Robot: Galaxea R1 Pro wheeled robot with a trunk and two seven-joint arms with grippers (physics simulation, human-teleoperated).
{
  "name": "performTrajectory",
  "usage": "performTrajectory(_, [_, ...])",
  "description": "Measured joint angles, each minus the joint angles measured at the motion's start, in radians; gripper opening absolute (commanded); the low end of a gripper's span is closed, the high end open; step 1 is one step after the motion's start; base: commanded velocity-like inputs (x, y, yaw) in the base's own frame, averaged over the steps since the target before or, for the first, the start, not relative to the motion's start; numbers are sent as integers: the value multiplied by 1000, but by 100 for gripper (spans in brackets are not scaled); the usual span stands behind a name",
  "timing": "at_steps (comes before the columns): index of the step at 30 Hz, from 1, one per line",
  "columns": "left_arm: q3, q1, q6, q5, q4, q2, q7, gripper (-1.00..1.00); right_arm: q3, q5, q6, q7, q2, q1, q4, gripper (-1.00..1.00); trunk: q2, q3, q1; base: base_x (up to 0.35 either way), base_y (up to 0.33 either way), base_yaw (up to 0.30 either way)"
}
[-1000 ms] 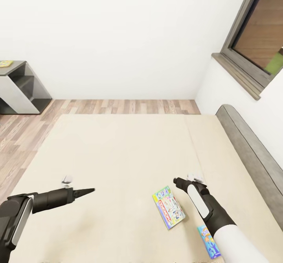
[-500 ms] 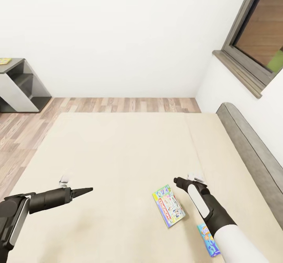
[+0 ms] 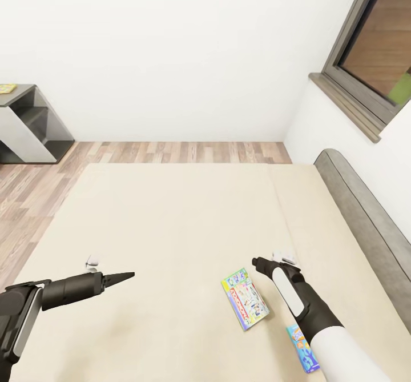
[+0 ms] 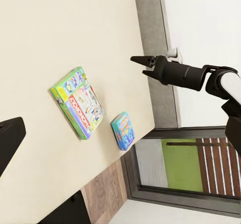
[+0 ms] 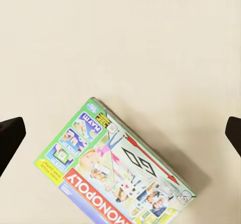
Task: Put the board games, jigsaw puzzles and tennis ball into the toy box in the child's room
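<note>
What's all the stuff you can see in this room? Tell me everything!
Green-edged board game: one, green with red banner, flat on the bed.
Small blue board game: one, blue, on the bed beside the right arm.
Bed: one, beige mattress, grey headboard at its right side.
Cabinet: one, dark grey and white, far left.
Windows: two, grey frames, one on the right wall, one past the bed's near edge.
Floor: wood planks.
Left gripper: black, over the bed.
Right gripper: black, open above the green-edged game.
</note>
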Motion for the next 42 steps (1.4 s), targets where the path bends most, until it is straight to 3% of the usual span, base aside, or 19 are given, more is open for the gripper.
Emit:
performTrajectory(11, [-2,0,0,-3,0,-1,2,100,1,0,6,-1,-1,0,-1,100,0,0,0,0,0,0])
performTrajectory(26, [-4,0,2,-4,0,-2,3,100,-7,-1,86,7,-1,0,-9,100,0,0,0,0,0,0])
performTrajectory(42, [5,-4,3,5,-17,4,-12,100,-8,-4,117,24,-3,1,-105,100,0,-12,0,0,0,0])
